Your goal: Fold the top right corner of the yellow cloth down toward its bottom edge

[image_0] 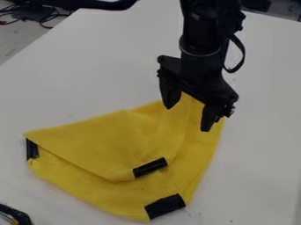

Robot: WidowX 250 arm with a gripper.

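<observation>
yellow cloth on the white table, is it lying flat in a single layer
No, the yellow cloth is folded over, its upper layer ending short of the lower layer's edge.

No text, label, brand, number or sign can be read. On the black arm [203, 37], above the pincer [188, 117], sits a pale mark [195, 16] too small to tell whether it is lettering.
</observation>
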